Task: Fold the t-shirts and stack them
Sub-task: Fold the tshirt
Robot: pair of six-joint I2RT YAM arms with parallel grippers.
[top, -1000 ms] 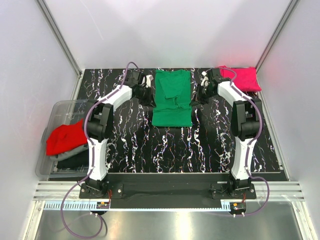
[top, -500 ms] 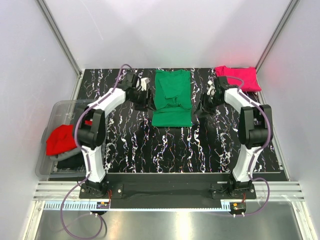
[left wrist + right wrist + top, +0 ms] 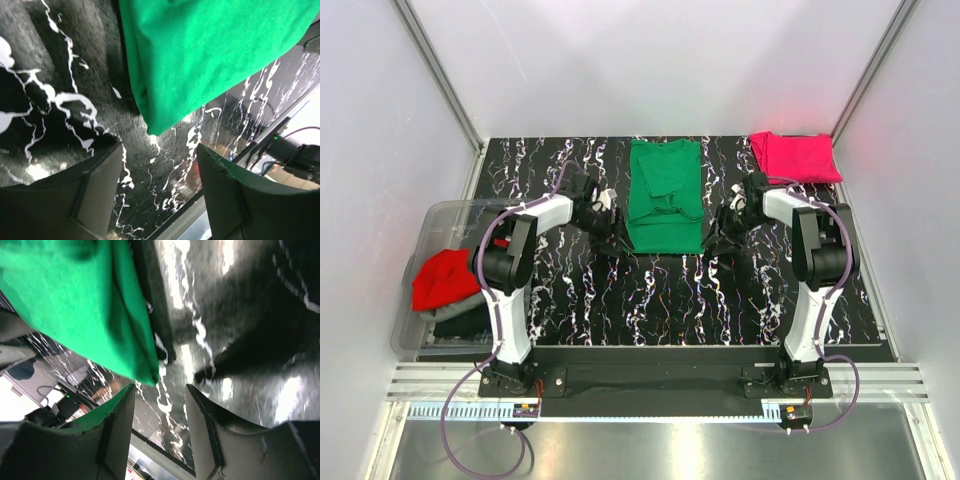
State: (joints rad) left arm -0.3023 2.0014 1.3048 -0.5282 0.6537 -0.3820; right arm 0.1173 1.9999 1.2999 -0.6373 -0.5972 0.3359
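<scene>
My left hand [image 3: 160,155] stands wide with nothing between its fingers, low over the worktop [image 3: 650,290], just off the near left corner of the green shirt [image 3: 665,195]. My right hand [image 3: 160,390] is parted less widely and holds nothing, at the shirt's near right corner. The green shirt lies folded long in the middle, toward the far side. A pink shirt [image 3: 795,157] lies folded in the far right corner. A red shirt [image 3: 445,278] sits in the bin [image 3: 410,340] at the left.
</scene>
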